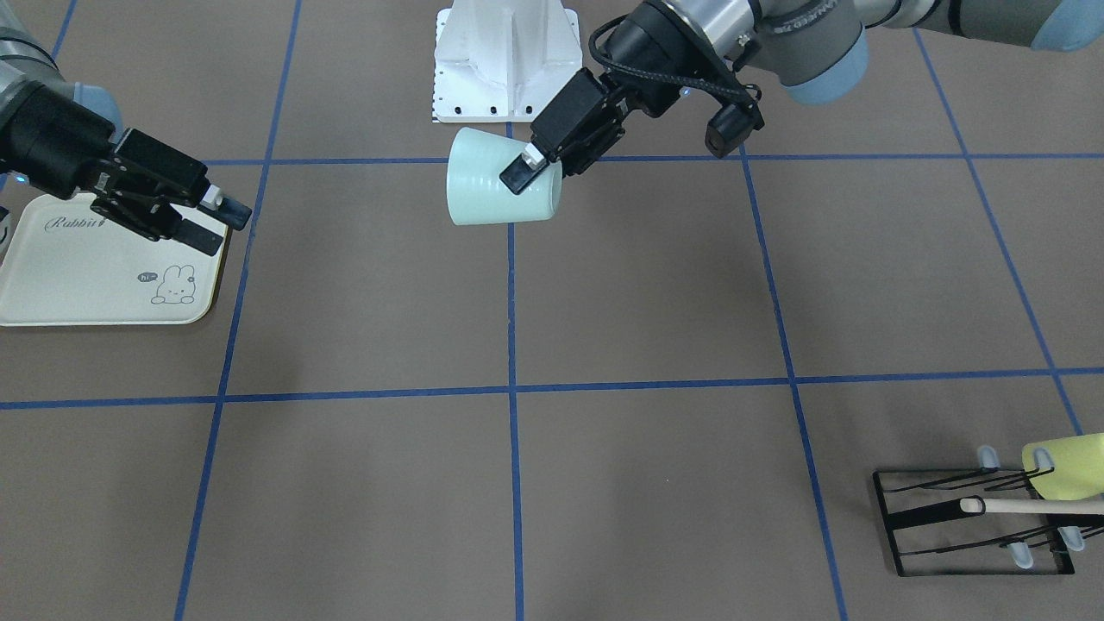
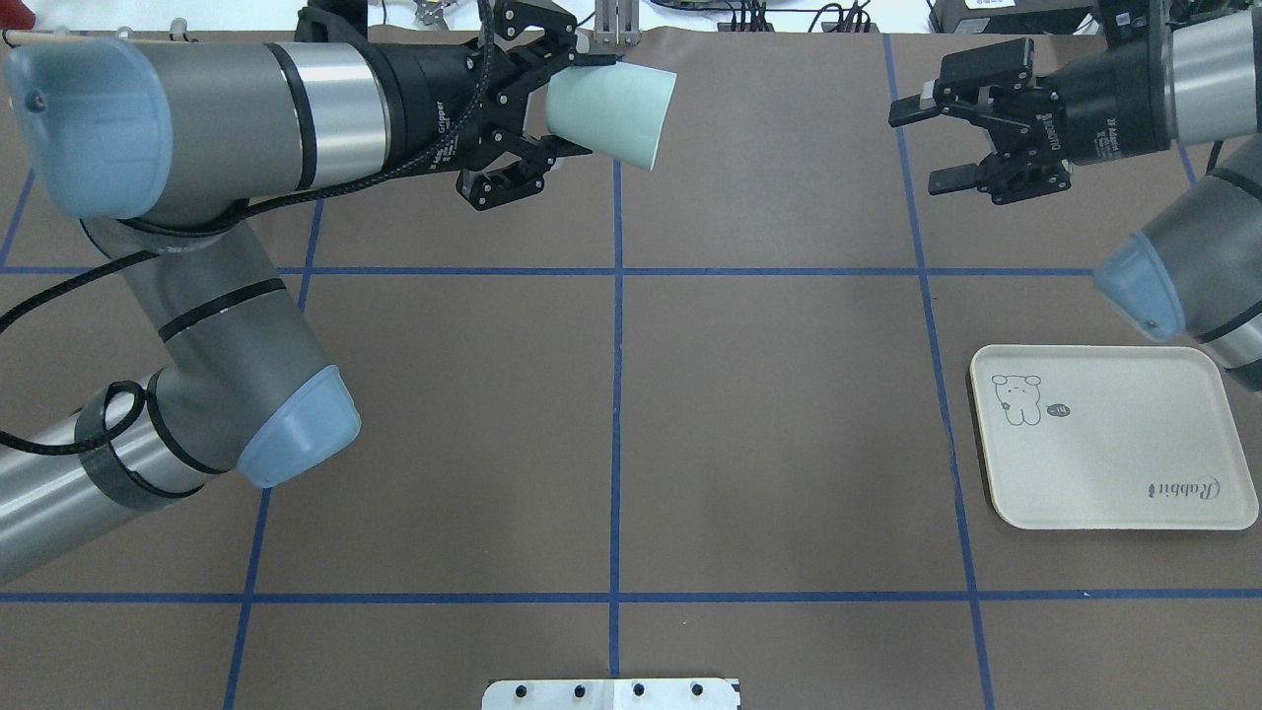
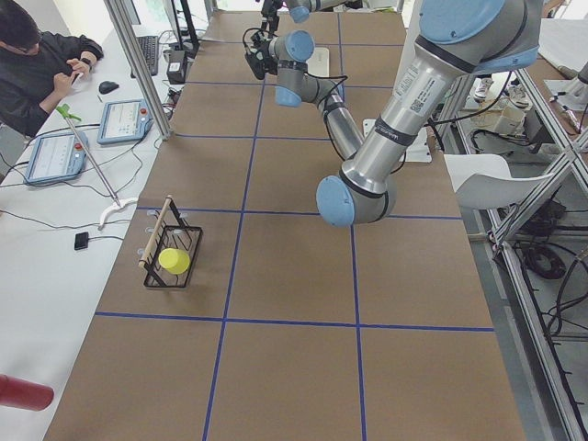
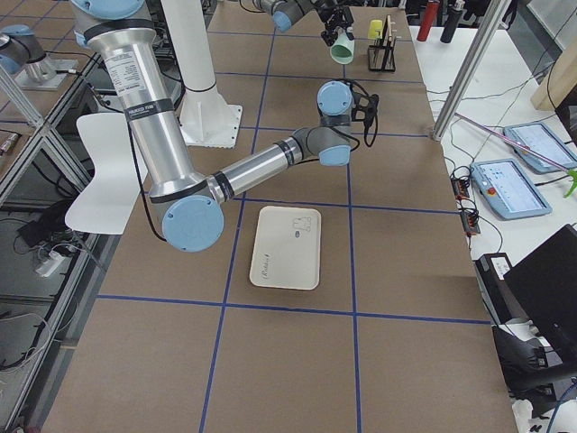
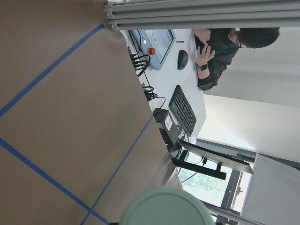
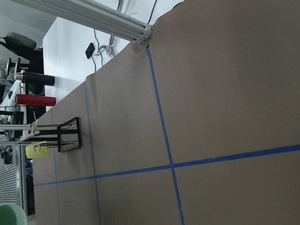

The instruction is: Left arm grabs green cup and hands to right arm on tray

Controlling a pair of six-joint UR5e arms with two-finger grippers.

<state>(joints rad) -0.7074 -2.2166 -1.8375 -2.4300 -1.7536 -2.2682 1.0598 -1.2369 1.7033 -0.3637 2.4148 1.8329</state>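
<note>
1. The bench (image 1: 655, 285) is a brown surface marked into a grid by blue tape lines (image 1: 511, 345).
2. A cream tray (image 1: 78, 285) printed "Rabbit" lies flat toward the robot's right end.
3. A black wire rack (image 1: 966, 522) holding a yellow-green cup (image 1: 1065, 466) stands at the operators' edge, on the robot's left.
4. A white base plate (image 1: 504, 60) sits mid-bench at the robot's edge.

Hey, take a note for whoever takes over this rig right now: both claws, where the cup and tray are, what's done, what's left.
Left claw: shut on the green cup, held tilted in the air.
Right claw: open, holding nothing, facing the cup with a clear gap between them.
Tray: lying flat on the robot's right side, nothing on it.
Done: pickup. Left: pass the cup to the right claw, then set it on the tray.
</note>
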